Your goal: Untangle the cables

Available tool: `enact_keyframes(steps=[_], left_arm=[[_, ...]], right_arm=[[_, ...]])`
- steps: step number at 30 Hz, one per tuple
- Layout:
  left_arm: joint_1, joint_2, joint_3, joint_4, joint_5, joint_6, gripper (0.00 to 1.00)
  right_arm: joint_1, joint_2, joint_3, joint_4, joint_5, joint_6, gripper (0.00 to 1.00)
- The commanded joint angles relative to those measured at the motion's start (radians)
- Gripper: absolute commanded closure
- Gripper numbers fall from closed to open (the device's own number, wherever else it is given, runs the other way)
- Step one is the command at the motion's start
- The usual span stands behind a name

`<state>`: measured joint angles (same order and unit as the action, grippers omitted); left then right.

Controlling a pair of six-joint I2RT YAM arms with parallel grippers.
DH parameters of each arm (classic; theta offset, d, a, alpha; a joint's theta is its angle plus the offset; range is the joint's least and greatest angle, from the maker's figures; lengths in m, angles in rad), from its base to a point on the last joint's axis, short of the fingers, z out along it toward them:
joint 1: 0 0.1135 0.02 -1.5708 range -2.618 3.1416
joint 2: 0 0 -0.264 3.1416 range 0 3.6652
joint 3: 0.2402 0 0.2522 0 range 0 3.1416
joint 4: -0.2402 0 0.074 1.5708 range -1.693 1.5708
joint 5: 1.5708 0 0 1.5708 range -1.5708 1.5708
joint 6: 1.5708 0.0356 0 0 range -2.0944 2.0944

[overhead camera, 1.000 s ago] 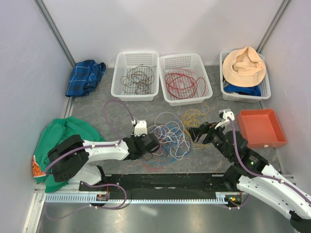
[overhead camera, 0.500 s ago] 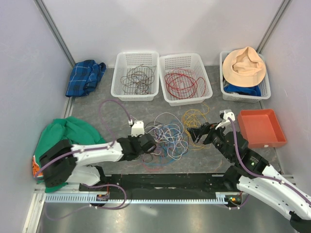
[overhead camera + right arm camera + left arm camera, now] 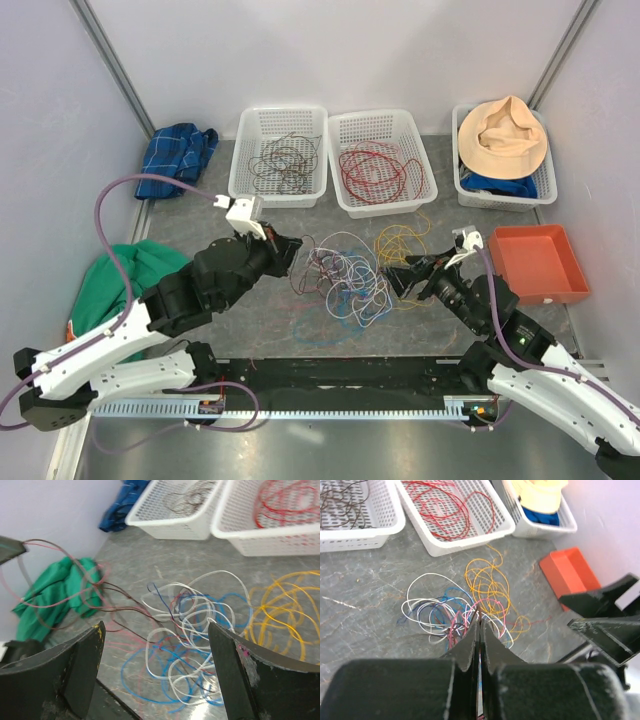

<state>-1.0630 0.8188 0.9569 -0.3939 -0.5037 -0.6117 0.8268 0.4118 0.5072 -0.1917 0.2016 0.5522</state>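
Note:
The cables [image 3: 345, 275] lie as a loose tangle of white, blue, purple and red loops mid-table, with a yellow cable [image 3: 400, 240] to their right. My left gripper [image 3: 287, 250] is raised at the tangle's left edge, shut on thin dark brown and red strands. In the right wrist view these strands [image 3: 107, 592] stretch from the left gripper [image 3: 10, 549] down into the white and blue loops [image 3: 200, 630]. From the left wrist, the shut left gripper [image 3: 480, 622] points over the pile [image 3: 445, 612]. My right gripper [image 3: 400, 275] stands open at the tangle's right side; between its fingers [image 3: 156, 626] nothing is held.
At the back stand a white basket [image 3: 240, 185] with brown wires, one [image 3: 345, 195] with red wires, and one [image 3: 470, 195] holding a tan hat. A red tray [image 3: 537, 262] lies right. Blue plaid cloth [image 3: 175, 158] and green cloth [image 3: 130, 275] lie left.
My left gripper shut at the tangle, then rose, pulling dark brown and red strands out of the pile. The right gripper barely moved.

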Motion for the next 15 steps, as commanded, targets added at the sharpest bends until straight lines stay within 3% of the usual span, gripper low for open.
enact_keyframes(steps=[1,8,15], left_arm=[[-0.003,0.045,0.074,0.006,0.132,0.159,0.98],[-0.003,0.097,0.180,0.026,0.171,0.251,0.98],[-0.005,0.138,0.217,0.027,0.194,0.265,0.98]], right_arm=[[0.002,0.019,0.030,0.184,-0.163,-0.021,0.08],[0.002,0.186,0.120,0.354,-0.318,-0.058,0.10],[0.003,0.407,0.181,0.518,-0.416,-0.063,0.24]])
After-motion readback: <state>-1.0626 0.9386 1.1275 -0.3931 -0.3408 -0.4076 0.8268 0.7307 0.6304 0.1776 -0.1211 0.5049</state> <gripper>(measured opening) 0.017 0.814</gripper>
